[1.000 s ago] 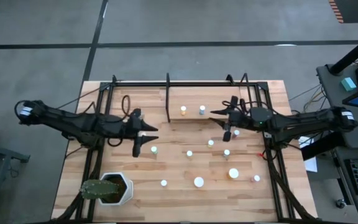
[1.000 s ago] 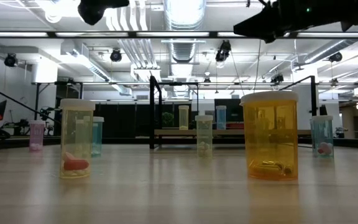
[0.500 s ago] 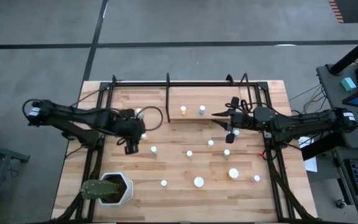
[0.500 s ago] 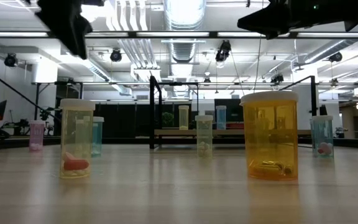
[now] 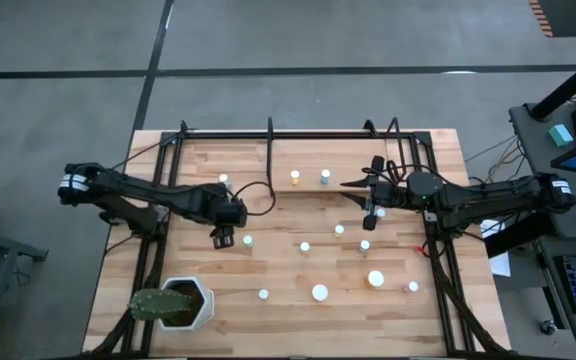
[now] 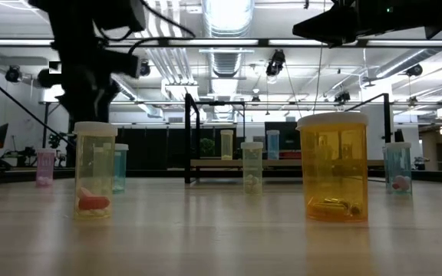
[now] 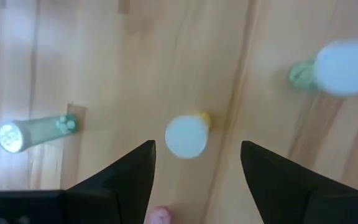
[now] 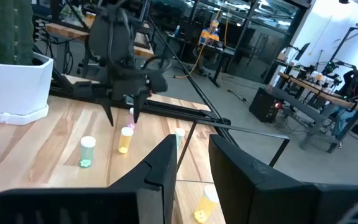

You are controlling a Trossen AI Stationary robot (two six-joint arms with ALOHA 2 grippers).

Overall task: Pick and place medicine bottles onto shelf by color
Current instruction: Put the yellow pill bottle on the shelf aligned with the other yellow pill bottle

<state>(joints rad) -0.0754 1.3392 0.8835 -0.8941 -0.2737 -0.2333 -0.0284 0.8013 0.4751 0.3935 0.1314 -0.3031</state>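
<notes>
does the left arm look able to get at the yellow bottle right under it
Probably yes. The left end effector hangs open above the yellow bottle, its white cap showing between the fingers. The nearest green bottle stands off to one side, and a pink one stands close beside the yellow, but nothing blocks a straight descent.

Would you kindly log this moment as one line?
left gripper: open, above yellow bottle | right gripper: open, over shelf edge | shelf: two bottles

Pretty standard open workshop: grey concrete floor (image 5: 68, 60) with dark seam lines, exposed silver ducts (image 6: 229, 54) and bright ceiling lights, black stands around, plus cluttered workbenches (image 8: 319, 84) further back.
</notes>
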